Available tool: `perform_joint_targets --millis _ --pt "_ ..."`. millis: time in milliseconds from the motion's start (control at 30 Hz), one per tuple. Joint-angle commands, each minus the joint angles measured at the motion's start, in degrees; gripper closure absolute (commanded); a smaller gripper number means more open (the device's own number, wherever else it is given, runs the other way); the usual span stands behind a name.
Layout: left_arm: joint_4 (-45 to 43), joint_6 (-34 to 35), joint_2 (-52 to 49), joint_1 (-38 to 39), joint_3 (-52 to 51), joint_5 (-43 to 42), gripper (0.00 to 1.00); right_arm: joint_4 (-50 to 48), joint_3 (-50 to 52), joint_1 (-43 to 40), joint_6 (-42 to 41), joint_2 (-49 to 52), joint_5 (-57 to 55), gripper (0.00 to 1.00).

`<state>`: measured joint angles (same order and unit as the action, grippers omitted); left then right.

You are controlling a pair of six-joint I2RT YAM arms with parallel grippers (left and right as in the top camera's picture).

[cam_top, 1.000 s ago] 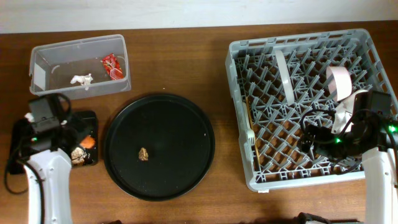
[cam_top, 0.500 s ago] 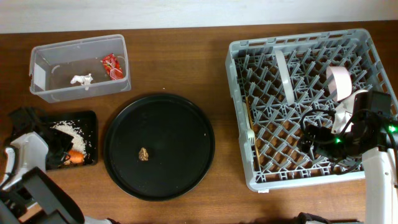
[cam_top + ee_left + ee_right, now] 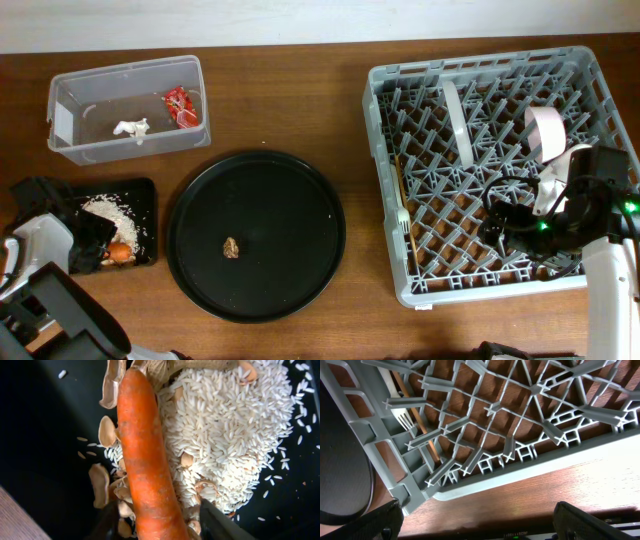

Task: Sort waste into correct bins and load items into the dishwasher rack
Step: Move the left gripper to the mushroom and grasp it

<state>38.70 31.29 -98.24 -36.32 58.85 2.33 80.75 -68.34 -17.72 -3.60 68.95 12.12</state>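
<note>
Left gripper (image 3: 161, 519), fingers spread at the table's left edge, has dropped the carrot (image 3: 145, 450) into the black tray (image 3: 150, 200); brown lump (image 3: 231, 247) remains.

The brown wooden table (image 3: 300, 110) fills the overhead view, its grain running left to right. At the far left sits the clear plastic tub (image 3: 130, 152), set at a slight slant. Just nearer, by the left edge, the shallow black tray (image 3: 150, 185) lies flat on the wood, close to the tub but apart from it. Right beside it, the big round black serving tray (image 3: 270, 210) takes the middle, with a thin strip of wood showing between the two. Over on the right stands the grey dishwasher rack (image 3: 375, 150), apart from the round tray, a band of bare wood between them. In the right wrist view, the rack's near wall rests on the wood.
</note>
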Motion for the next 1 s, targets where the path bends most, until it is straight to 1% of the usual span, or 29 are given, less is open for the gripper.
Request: perform_joint_targets --millis 0,100,200,267,367,433,633,700,833,967 --pt "0.70 0.13 -0.28 -0.24 1.29 -2.29 0.43 0.22 0.20 -0.31 0.22 0.04 -0.13 0.01" --pt "2.54 0.13 1.68 -0.22 3.30 -3.02 0.38 0.22 0.22 -0.31 0.22 0.04 -0.13 0.01" --pt "5.62 0.11 5.51 0.37 6.47 -4.44 0.37 0.22 0.20 -0.31 0.22 0.04 -0.15 0.01" --pt "6.38 -0.79 8.00 2.19 7.54 -6.51 0.37 0.20 0.20 -0.31 0.22 0.04 -0.13 0.01" --pt "7.54 -2.47 10.91 7.41 7.58 -7.37 0.34 0.20 0.22 -0.31 0.22 0.04 -0.13 0.01" --pt "9.64 -4.44 11.39 13.22 7.58 -7.50 0.34 0.20 0.22 -0.31 0.22 0.04 -0.13 0.01" --pt "15.04 -4.42 9.38 31.63 7.52 -6.25 0.33 0.20 0.22 -0.31 0.22 0.04 -0.15 0.01" --pt "15.67 -4.37 7.96 35.71 7.43 -4.94 0.33 0.20 0.20 -0.31 0.24 0.04 -0.13 0.01" --pt "16.15 -4.37 3.41 40.92 6.71 -4.24 0.33 0.20 0.20 -0.31 0.22 0.04 -0.13 0.01" --pt "18.03 -4.39 -2.03 42.56 6.54 -4.26 0.33 0.17 0.22 -0.31 0.22 0.04 -0.13 0.01"
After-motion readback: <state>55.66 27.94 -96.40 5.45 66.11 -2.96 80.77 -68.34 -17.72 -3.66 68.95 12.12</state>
